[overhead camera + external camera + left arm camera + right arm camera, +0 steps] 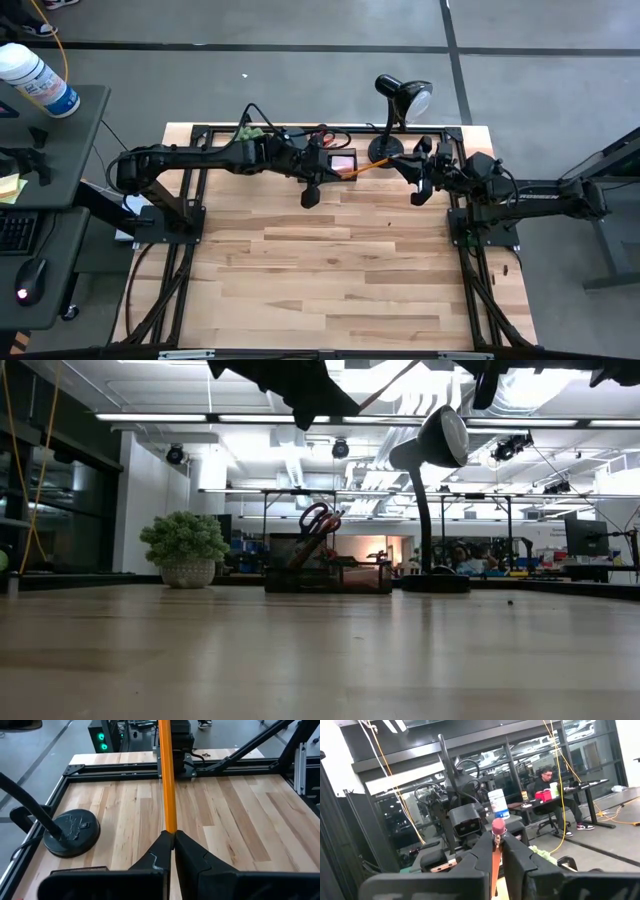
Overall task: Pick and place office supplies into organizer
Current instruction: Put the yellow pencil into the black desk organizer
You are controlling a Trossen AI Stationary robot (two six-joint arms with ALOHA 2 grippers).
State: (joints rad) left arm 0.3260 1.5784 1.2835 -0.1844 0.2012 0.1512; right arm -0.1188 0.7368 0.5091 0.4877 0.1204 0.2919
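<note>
Both hands grip one orange pencil (362,168), held in the air above the far part of the bench (330,260). In the left wrist view, the left hand (170,840) has its fingers closed on the pencil shaft, which runs straight away from them over the wood. In the right wrist view, the right hand (496,842) is closed on the pencil's other end, where a pink eraser tip (498,825) shows just above the fingers. From above, the left hand (312,188) sits near the middle of the far edge and the right hand (418,186) lies toward the far right corner, with the pencil spanning the gap between them.

Organizer (333,160): stands at the far edge, just beyond the left hand. Its lower tray holds a pink square pad (343,160); its taller compartment holds the red-handled scissors (318,520), leaning, handles up.

Black desk lamp (400,105): base rests beside the organizer toward the far right corner.

Green spiky plant (186,545): sits near the far left corner.

Person (551,785): seated at a desk in the room beyond.
</note>
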